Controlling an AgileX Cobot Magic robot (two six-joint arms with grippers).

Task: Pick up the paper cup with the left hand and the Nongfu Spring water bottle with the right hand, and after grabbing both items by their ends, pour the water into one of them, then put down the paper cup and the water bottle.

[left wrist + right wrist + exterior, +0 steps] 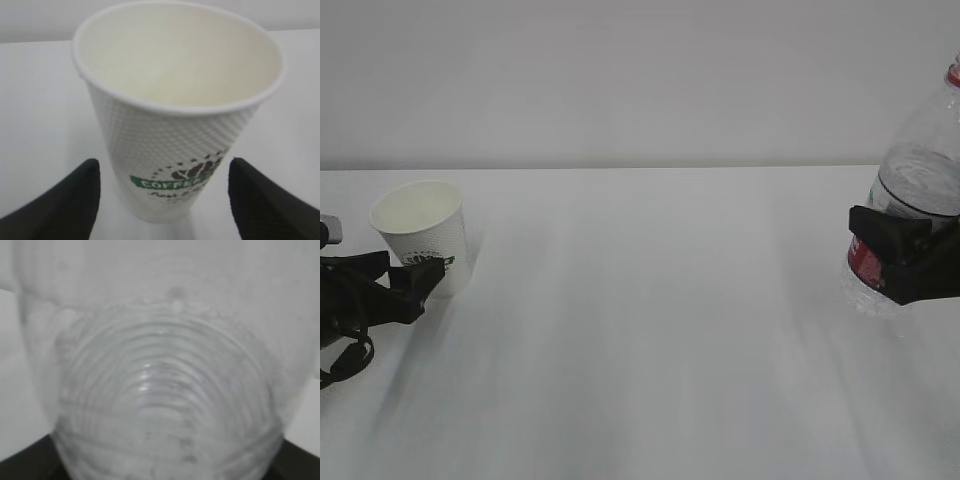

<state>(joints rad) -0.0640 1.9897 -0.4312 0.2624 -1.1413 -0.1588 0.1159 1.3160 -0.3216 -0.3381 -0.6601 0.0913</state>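
Two black fingers (65,200) of the left claw (162,200) are standing apart, flanking the upright white paper cup (170,150) at twelve o'clock; the right claw (905,262) is clamping the clear plastic bottle (920,180).

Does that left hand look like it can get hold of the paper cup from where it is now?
Probably yes. The left hand is open, with a finger on each side of the paper cup near its base, and nothing stands between them. Gaps show on both sides, so it is not gripping yet.
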